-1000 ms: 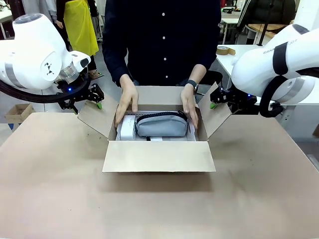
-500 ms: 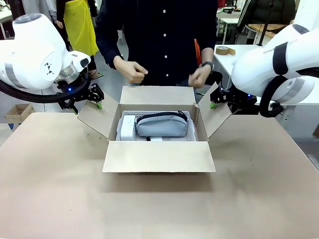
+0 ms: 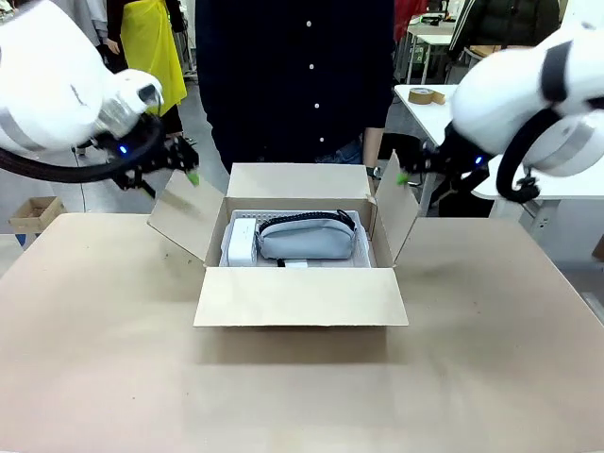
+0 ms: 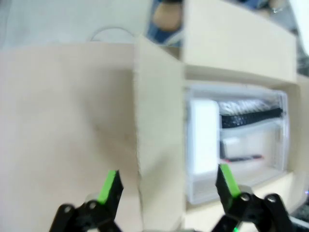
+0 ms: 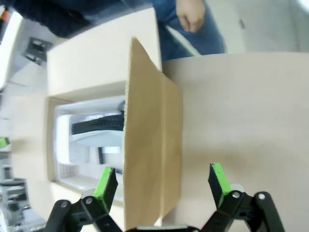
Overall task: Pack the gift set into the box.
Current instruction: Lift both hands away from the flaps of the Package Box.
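Observation:
The box (image 3: 300, 295) stands mid-table with its four flaps open. Inside lie the gift set's grey-blue pouch (image 3: 307, 239) and, to its left, the white pack (image 3: 243, 243). My left gripper (image 3: 187, 170) hovers open at the left flap (image 3: 179, 219); in the left wrist view its green fingertips (image 4: 110, 185) straddle that flap (image 4: 159, 145), with the gripper (image 4: 168, 183) just off its edge. My right gripper (image 3: 408, 173) is open at the right flap (image 3: 398, 215); the right wrist view shows this gripper (image 5: 162, 181) astride the raised flap (image 5: 152, 145).
A person in a dark shirt (image 3: 302, 75) stands behind the box, a hand (image 5: 193, 17) held back near the body. A tape roll (image 3: 427, 95) sits on a white table at the back right. A small carton (image 3: 33, 212) is on the floor at left.
The person's hands left the box and drew back to the body. Both arms rose a little at the box's side flaps, and the right flap now stands more upright.

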Controlling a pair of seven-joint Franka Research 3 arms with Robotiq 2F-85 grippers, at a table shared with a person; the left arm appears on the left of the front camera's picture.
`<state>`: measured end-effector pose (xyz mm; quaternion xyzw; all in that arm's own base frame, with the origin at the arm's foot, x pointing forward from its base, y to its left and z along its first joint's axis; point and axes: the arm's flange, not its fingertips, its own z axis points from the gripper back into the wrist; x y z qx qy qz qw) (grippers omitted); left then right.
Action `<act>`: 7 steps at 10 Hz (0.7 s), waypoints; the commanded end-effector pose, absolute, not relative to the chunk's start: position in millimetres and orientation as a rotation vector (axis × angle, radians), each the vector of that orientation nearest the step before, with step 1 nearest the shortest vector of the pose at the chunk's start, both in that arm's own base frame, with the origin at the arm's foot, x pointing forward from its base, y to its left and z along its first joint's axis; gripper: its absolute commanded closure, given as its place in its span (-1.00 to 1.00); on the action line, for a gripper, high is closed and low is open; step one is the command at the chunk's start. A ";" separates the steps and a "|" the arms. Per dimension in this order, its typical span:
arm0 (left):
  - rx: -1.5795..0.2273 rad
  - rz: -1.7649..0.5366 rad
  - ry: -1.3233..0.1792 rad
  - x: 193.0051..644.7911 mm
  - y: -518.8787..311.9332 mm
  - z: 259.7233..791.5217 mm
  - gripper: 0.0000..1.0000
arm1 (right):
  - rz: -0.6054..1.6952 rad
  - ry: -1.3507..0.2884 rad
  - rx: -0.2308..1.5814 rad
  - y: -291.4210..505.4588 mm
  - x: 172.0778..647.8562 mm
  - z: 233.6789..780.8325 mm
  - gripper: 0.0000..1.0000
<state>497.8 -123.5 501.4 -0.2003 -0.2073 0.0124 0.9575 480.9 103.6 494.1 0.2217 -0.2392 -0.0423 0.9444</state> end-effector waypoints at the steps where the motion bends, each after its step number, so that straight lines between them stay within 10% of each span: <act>1: -0.683 -0.127 -0.392 449.2 -46.2 519.2 -1.00 | -0.123 -0.473 0.627 41.7 463.2 523.6 -1.00; 7: -1.549 -0.162 -0.226 461.6 142.8 383.6 -1.00 | -0.396 -0.383 1.308 -128.4 424.6 436.6 -1.00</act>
